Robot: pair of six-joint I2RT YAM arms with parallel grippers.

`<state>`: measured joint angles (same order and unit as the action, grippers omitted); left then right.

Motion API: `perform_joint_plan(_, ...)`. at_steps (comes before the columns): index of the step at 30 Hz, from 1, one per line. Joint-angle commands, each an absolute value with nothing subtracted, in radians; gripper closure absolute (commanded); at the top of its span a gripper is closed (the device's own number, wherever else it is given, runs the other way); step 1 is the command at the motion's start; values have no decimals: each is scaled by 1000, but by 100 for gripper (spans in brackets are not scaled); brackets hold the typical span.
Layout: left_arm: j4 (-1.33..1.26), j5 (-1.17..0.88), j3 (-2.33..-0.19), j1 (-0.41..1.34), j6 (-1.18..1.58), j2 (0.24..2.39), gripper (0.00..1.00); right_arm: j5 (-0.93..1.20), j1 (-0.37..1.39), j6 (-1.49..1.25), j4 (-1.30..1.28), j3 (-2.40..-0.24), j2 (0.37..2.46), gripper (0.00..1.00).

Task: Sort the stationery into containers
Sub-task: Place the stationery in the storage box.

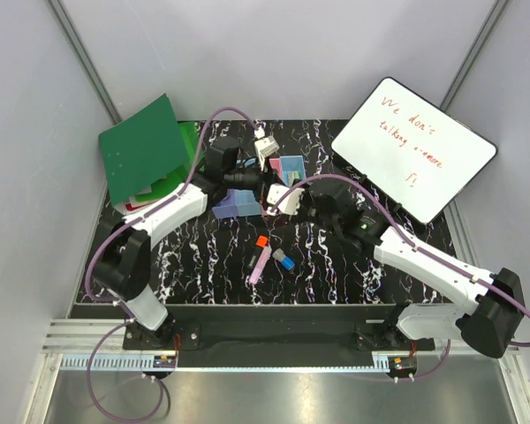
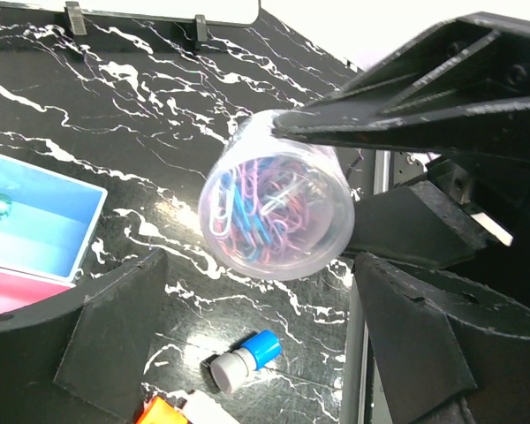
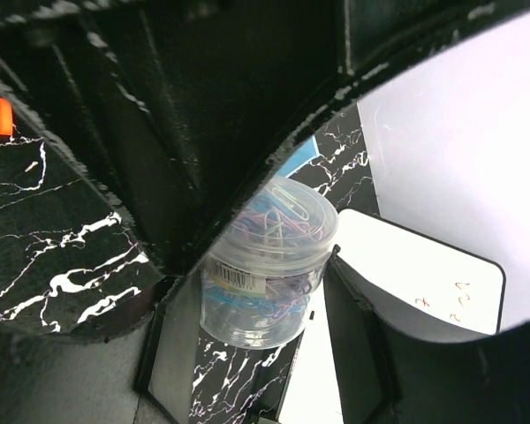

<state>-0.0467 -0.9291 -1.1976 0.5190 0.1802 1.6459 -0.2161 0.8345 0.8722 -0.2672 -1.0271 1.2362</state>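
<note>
A green folder (image 1: 146,150) sits at the marbled black table's (image 1: 336,265) far left, a red-scribbled whiteboard (image 1: 413,159) far right.

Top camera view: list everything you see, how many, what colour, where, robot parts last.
jar of paper clips: one, clear, coloured clips, mid-table
bins: joined row, purple-blue, pink, light blue, centre back, partly hidden
pink marker: one, centre front
orange cap: one, just behind the pink marker
small capped piece: one, grey with blue cap, right of the marker
folder: one, green, back left
whiteboard: one, white, red writing, back right
table: one, black, white veining
left arm, right arm: white and black
left fingers: black, open, flanking the jar
right fingers: black, closed on the jar
</note>
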Motion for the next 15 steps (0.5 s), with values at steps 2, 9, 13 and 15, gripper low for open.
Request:
perform_joint_plan(2,-92,-927,-1275,534,179,1670,9,-202,853,881,-183,-1081,1204,82)
perform_joint_plan(9,-150,-930,-1301,534,230,1686,9,-202,867,876,-187,-1074,1197,82)
perform_joint_plan(13,-150,-946,-1319,534,241,1697,11,-203,873,876,-184,-1071,1195,82)
perform_joint_plan(15,-150,-951,-1321,534,242,1703,16,-204,874,876,-184,-1068,1190,82)
